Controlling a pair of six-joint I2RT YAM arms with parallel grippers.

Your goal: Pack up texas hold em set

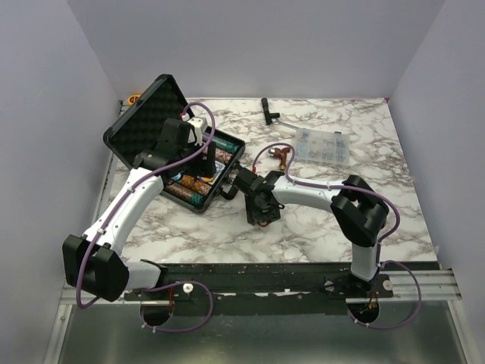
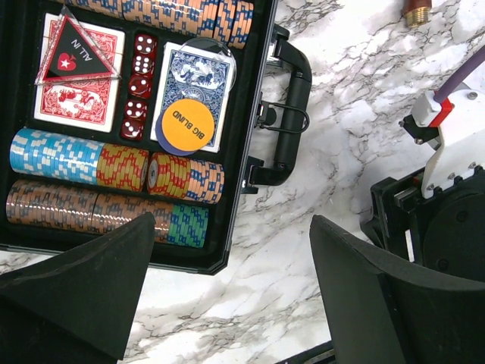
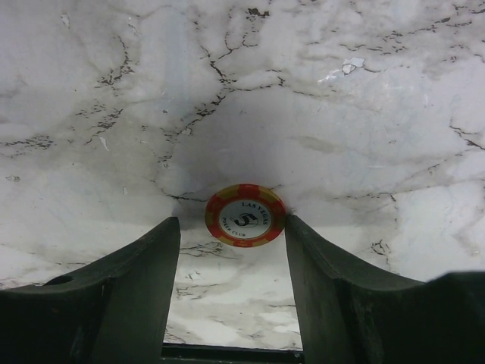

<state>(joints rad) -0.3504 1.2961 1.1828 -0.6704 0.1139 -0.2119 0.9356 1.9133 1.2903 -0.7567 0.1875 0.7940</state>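
Note:
The black briefcase (image 1: 144, 121) lies open at the back left, lid up. In the left wrist view its tray (image 2: 250, 114) holds rows of poker chips (image 2: 76, 155), a blue card deck (image 2: 198, 80), a red deck (image 2: 79, 76), dice (image 2: 138, 95) and an orange "big blind" disc (image 2: 187, 123). My left gripper (image 2: 233, 221) hangs open over the case. One red-and-yellow chip (image 3: 245, 215) lies flat on the table. My right gripper (image 3: 231, 224) is open around it, the right fingertip at its edge and a gap on the left.
A clear compartment box (image 1: 323, 145) of small parts sits at the back right. A black tool (image 1: 268, 110) lies near the back wall, and a brass-tipped piece (image 1: 282, 154) is close to the right arm. The case handle (image 2: 295, 114) faces the right arm. Walls close in three sides.

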